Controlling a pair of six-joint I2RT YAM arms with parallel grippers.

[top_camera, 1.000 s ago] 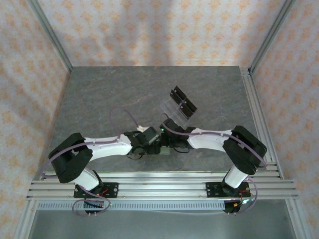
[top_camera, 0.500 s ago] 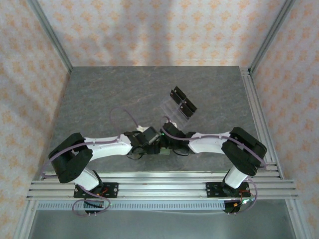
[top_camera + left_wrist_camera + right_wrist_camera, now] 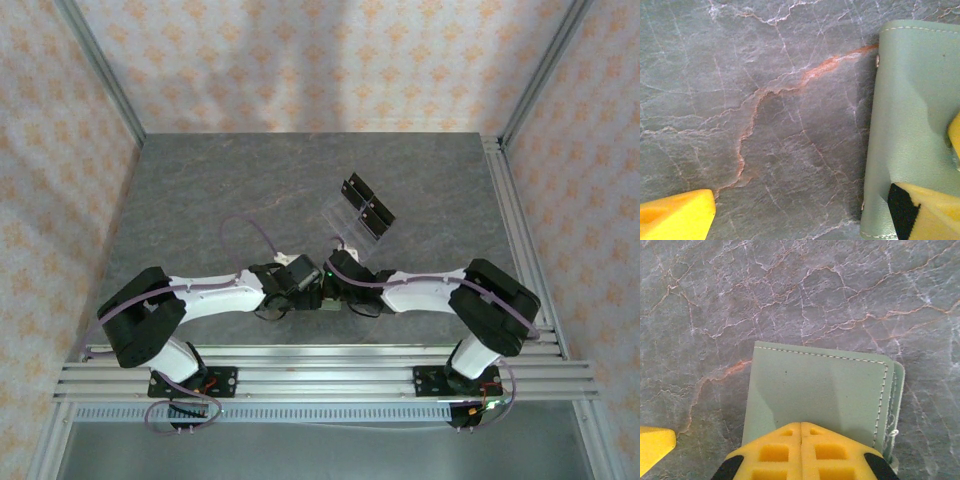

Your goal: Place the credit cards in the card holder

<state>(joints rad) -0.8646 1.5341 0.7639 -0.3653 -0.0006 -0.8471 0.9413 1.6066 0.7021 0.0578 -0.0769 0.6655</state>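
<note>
The left gripper [image 3: 802,197] is spread wide apart, one yellow finger over the green card holder [image 3: 910,110], which is laid flat on the grey table [image 3: 740,100]. The right gripper [image 3: 801,427] is squeezed together over its middle.

Item: sage-green rectangular folding wallet [image 3: 817,390], smooth leather-like material, matt finish.
Condition: folded shut, single small dark speck on the upper cover, otherwise clean.
Detail: pale stitching runs along the far edge and down the right edge. A second green layer peeks out just past the right edge, slightly offset from the cover. A short pale thread end sits by the near right corner. In the left wrist view, a small pale stud shows on the edge at one corner.
Pose: flat, cover up, edges slightly skewed to the right wrist view's frame.
Location: resting on the grey veined stone-look tabletop [image 3: 715,315], touching it.
</note>
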